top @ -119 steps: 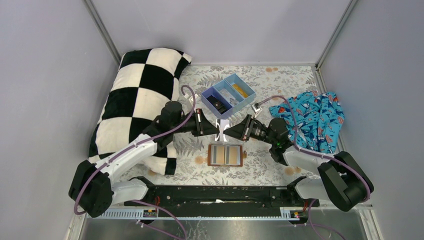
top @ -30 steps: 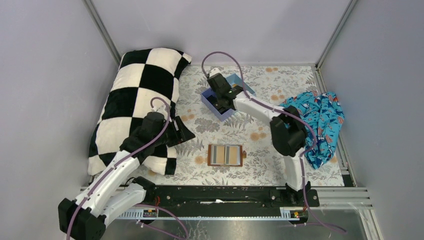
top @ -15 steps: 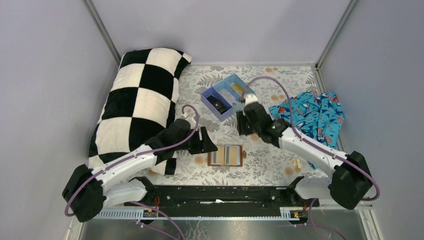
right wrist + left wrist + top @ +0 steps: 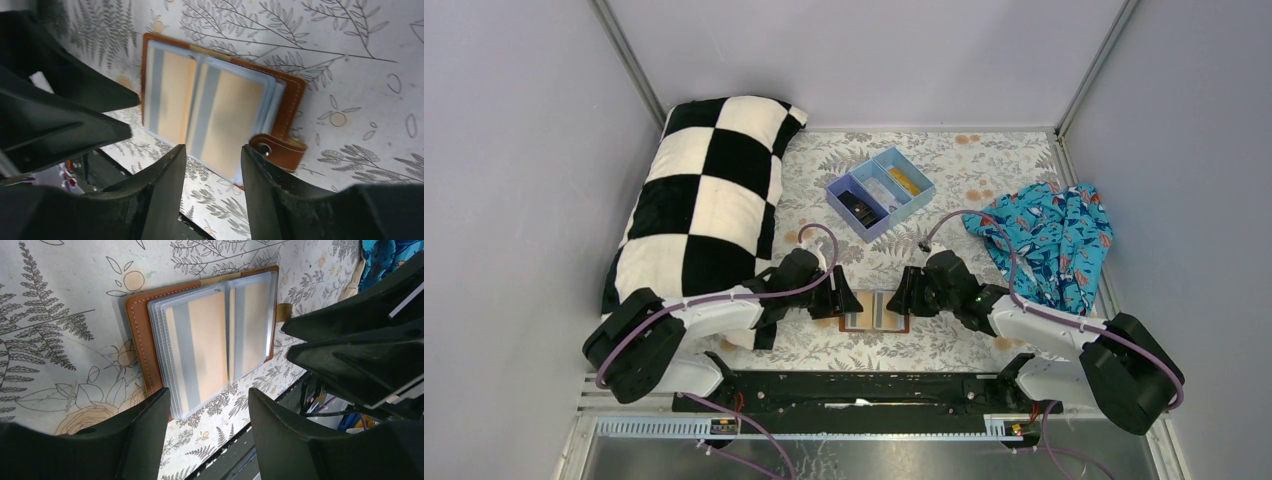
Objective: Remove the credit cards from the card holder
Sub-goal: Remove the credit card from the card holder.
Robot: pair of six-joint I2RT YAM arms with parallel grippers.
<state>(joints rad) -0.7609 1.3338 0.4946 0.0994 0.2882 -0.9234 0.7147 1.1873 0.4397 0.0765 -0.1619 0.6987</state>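
**Flanking the open card holder with both tools**

The card holder [image 4: 875, 311] lies spread flat on the patterned counter [image 4: 944, 165], inside face up. It sits close to the near edge, between the two arms and well apart from the blue tray [image 4: 848, 214] farther back. The left tool [image 4: 842, 300] stands over its left end and the right tool [image 4: 908, 292] over its right end, so the two face each other across it.

Both wrist views show the fingers spread apart with nothing between them. Each tool is clear of the near margin of the holder. Whether any fingertip touches the leather cannot be told.

This opposed stance probably lets one tool pin the leather while the other draws a card from its sleeve. The flat, opened pose leaves the clear sleeves exposed to either side.

The holder's long axis runs left to right, parallel to the near edge of the counter. Its fold runs near to far through the middle. The clasp tab [image 4: 277, 150] projects from the right end, beside the right tool.

The credit cards [image 4: 200, 345] still in the sleeves are beige with a grey stripe. Their long axis appears parallel to the fold, across the holder's length. At least two pages remain filled, so the emptying looks unfinished.
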